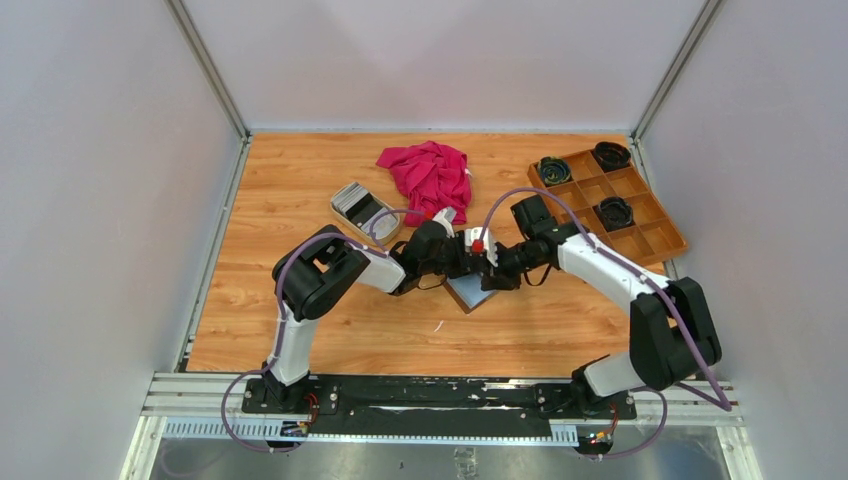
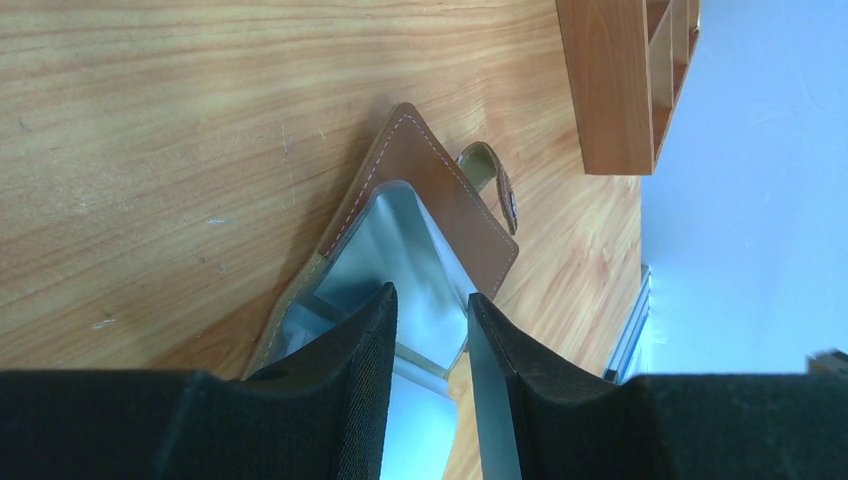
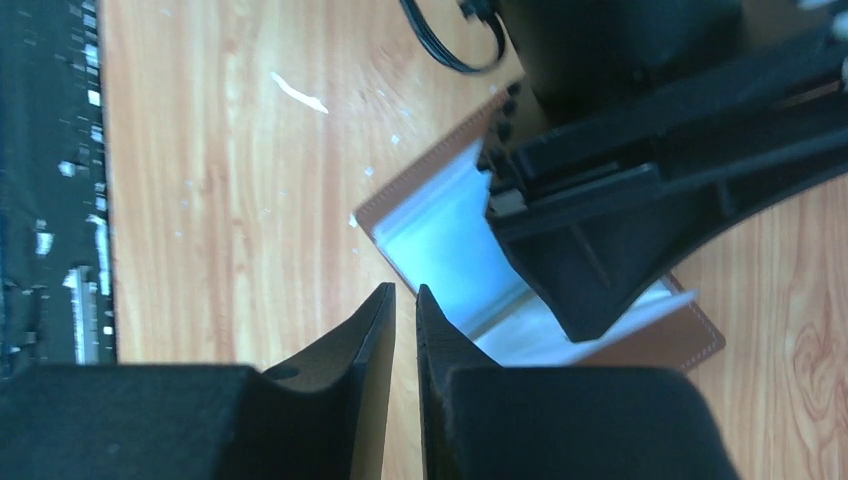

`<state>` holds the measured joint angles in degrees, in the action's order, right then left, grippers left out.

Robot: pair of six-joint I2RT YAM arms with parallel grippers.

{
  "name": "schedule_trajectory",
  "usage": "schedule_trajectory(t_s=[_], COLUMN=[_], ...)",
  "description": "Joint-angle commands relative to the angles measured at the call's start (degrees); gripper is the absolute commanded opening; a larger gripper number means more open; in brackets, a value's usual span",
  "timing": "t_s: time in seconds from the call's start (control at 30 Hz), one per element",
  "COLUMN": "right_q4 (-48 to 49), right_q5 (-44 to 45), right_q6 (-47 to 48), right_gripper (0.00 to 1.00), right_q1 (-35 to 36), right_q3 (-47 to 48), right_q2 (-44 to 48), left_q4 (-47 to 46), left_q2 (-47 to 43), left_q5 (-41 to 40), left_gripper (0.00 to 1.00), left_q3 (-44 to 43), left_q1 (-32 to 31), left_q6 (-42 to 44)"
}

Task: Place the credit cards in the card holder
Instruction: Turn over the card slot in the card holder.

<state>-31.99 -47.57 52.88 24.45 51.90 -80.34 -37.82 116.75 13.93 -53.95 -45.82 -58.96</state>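
Wooden table point(image 1: 300, 190): left gripper point(image 2: 430, 310), jaws part-spread, sits over the open card holder point(image 2: 450, 200); right gripper point(image 3: 405, 300), nearly pressed together, just beside.

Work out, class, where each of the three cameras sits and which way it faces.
Top external: above, behind the bases, looking down at the table; both arms show.
Left wrist: on the left arm, facing the open card holder; own jaws at the bottom.
Right wrist: on the right arm, looking down; own jaws nearly closed.
All three share the card holder.
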Motion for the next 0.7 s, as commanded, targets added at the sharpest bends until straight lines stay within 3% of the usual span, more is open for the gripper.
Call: schedule_trajectory(t_s=[0.0,0.3,0.67], right_q4=[3.33,7.15,6.76], right_q5=[9.77,17.2,23.57], right_q6=[-2.49,-5.92,-9.5], right_gripper=[0.16,0.14,0.13], right_q1=[0.72,2.53,1.44], right_q3=[-0.2,-1.47,0.03], right_q2=[-2.25,-3.9,-9.13], left_q4=[0.21,0.21,0.21], left_q2=[0.84,-0.23,-7.5], left_q5=[0.55,0.33,-1.35], left_gripper=[0.38,0.42,0.49], left_q3=[0.78,0.78,4.13], left_q1=[0.12,0.12,1.06], left_q6=[0.96,0.8,1.42])
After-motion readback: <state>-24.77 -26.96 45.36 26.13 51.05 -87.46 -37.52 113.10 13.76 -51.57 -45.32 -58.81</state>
